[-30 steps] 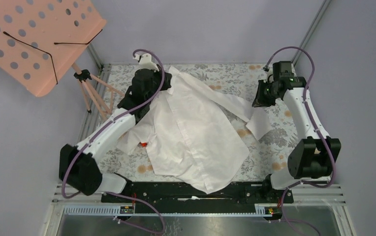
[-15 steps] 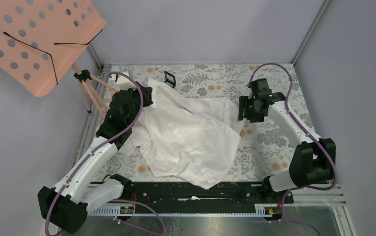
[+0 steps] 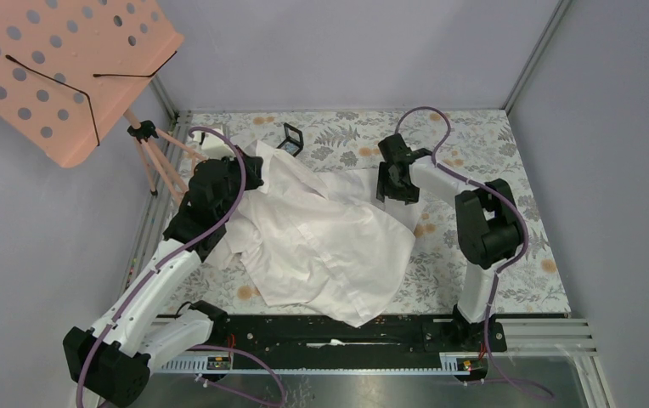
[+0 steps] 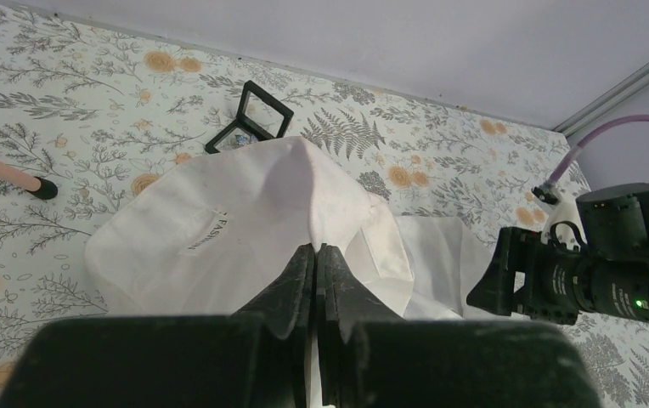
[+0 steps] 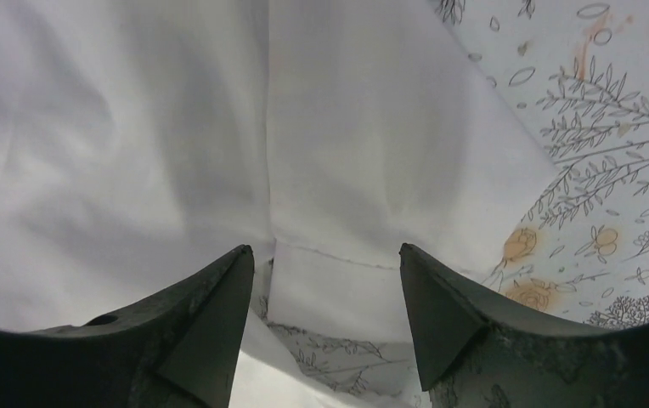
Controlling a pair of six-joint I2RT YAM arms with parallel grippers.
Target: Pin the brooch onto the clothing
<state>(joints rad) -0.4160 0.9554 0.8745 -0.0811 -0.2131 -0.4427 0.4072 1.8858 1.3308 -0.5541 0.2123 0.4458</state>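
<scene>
Top external view: nearest to us, the white shirt (image 3: 330,246) lies crumpled in the middle of the tabletop (image 3: 542,280). It is not flat yet, so we think the step in hand is spreading it out before any pinning.

A bit farther, on the left, our left gripper (image 4: 315,248) is clenched on a fold of the shirt up near the collar, and the cloth rises to a small peak there. On the right, our right gripper (image 5: 323,248) is released, with its fingers wide apart. It hangs just above a stitched hem (image 5: 338,289) at the shirt's right edge and holds nothing.

To do this well, we should bring the right gripper straight down over that hem, pinch only the top layer, and pull softly away from the left gripper. A hard tug could slip the cloth out of the left gripper.

Farthest away sits a small black case (image 3: 290,138), just past the collar. A tiny pale speck inside it may be the brooch (image 4: 238,138), but it is too small to be sure. We should not drag the shirt over it.
</scene>
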